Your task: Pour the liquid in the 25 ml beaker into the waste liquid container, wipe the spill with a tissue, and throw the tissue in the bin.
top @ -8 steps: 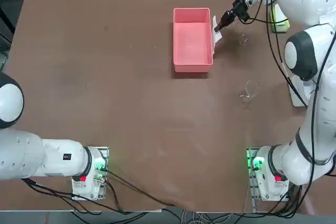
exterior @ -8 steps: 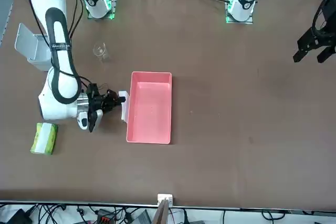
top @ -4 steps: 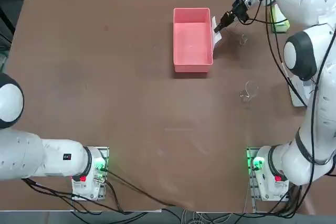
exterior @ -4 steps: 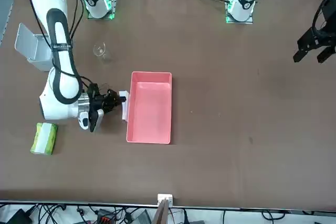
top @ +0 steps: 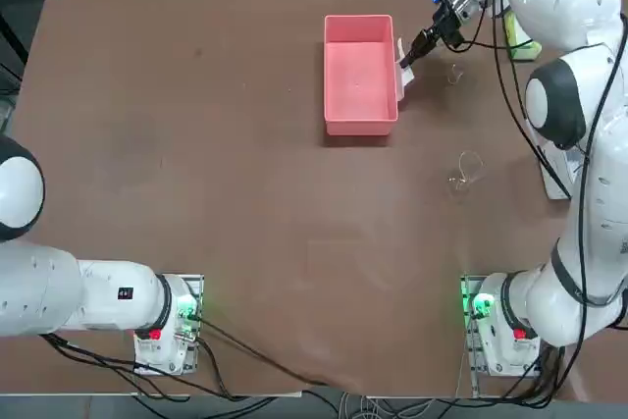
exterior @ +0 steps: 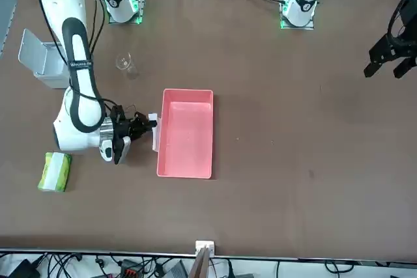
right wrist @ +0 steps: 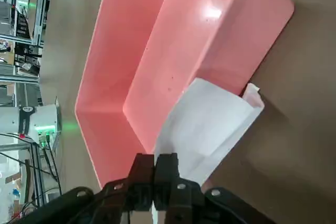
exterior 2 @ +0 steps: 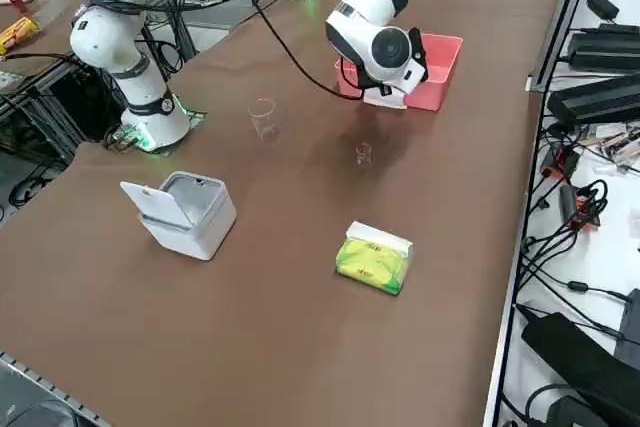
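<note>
My right gripper (top: 416, 47) is shut on a white tissue (top: 403, 66), low over the table beside the long outer wall of the pink waste liquid container (top: 360, 115). In the wrist view the tissue (right wrist: 210, 121) spreads from the shut fingertips (right wrist: 167, 162) against that wall (right wrist: 252, 35). The front view shows the gripper (exterior: 142, 125) and tissue (exterior: 154, 133) at the tray's side. The tiny clear 25 ml beaker (top: 453, 74) stands upright just beyond the gripper, also seen in the right side view (exterior 2: 364, 154). The pale grey bin (exterior 2: 185, 212) stands with its lid up near the table edge.
A larger clear beaker (top: 465, 172) stands between the tray and the right arm's base. A yellow-green tissue pack (exterior 2: 374, 257) lies near the table's right edge. The parked left arm (top: 59, 291) sits at the near left corner.
The right arm has shifted slightly toward the pink tray, still holding the tissue beside its wall. Nothing else has moved.
</note>
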You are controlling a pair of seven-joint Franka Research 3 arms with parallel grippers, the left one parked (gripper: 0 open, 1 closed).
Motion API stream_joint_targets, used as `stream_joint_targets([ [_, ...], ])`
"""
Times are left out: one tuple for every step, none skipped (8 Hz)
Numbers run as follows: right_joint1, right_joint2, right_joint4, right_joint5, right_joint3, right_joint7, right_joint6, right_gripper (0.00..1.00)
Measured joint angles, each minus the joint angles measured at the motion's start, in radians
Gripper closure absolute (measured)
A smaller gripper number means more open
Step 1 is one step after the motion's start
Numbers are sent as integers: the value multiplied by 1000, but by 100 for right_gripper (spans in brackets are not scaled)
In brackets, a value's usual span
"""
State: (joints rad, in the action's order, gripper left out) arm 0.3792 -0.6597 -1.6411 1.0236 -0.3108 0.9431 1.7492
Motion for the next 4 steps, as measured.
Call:
stream_joint_targets([
  [0,-5,0,0,0,2,1,97],
  [0,-6,0,0,0,8,3,97],
  [0,-8,0,0,0,15,8,97],
  [0,-12,0,0,0,19,12,97],
])
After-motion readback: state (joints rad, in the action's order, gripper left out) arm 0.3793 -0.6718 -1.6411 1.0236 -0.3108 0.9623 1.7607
